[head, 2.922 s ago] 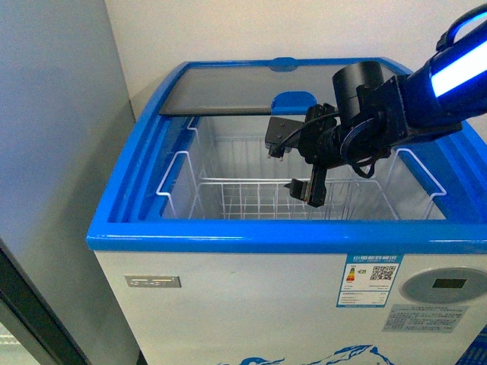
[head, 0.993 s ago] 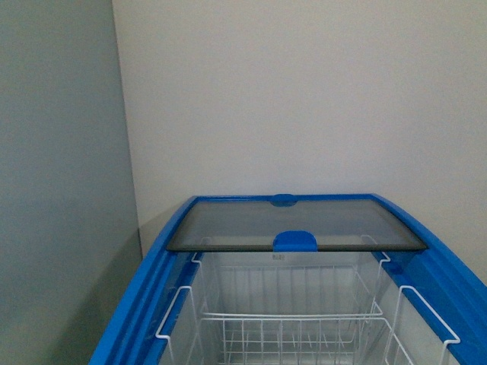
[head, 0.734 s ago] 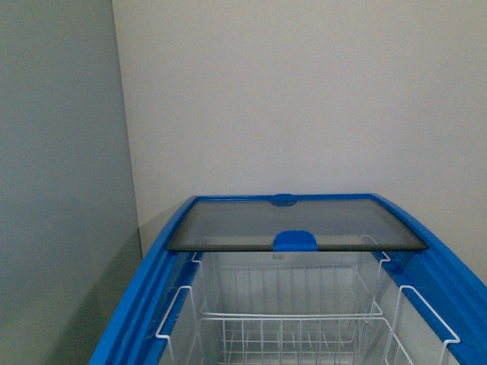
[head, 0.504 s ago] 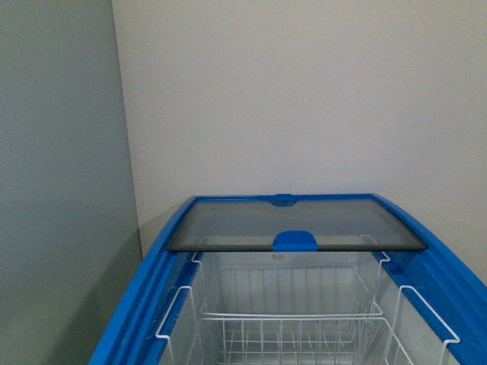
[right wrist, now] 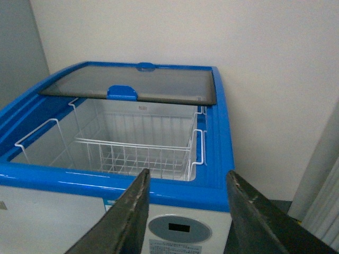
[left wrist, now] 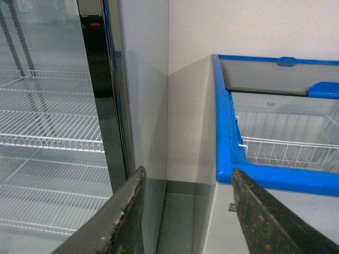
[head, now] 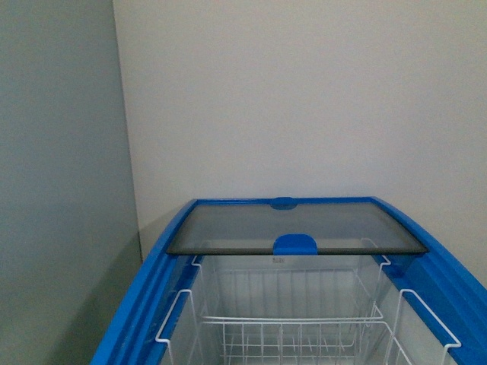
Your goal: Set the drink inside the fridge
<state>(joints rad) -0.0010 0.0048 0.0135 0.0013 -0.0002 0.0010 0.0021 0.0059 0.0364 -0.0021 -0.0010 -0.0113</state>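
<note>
The drink does not show in any of the three views, so its place cannot be told. The fridge [head: 163, 258] fills the lower part of the front view, its blue rim running from 7 o'clock up to 12 and down again toward 5.

Nearest, in the right wrist view, the right gripper [right wrist: 186, 214] stands with its two dark fingers [right wrist: 130, 217] spread wide apart and nothing between them. Just beyond them is the fridge's white front with a round grey display panel [right wrist: 179, 228]. Past the rim, a white wire basket [right wrist: 135, 151] hangs inside the open well, and nothing is visible in it.

In the left wrist view the left gripper [left wrist: 185, 217] is likewise spread wide and holds nothing. It looks at the near corner of the fridge and at the grey floor beside it. At 9 o'clock of the fridge stands a tall glass-door cabinet [left wrist: 108, 100] with white wire shelves [left wrist: 47, 140].

Farther back, the glass lid [head: 297, 228] lies slid to the rear half of the fridge, its blue handle [head: 294, 244] at the front edge. Behind it rises a plain pale wall [head: 304, 99].
</note>
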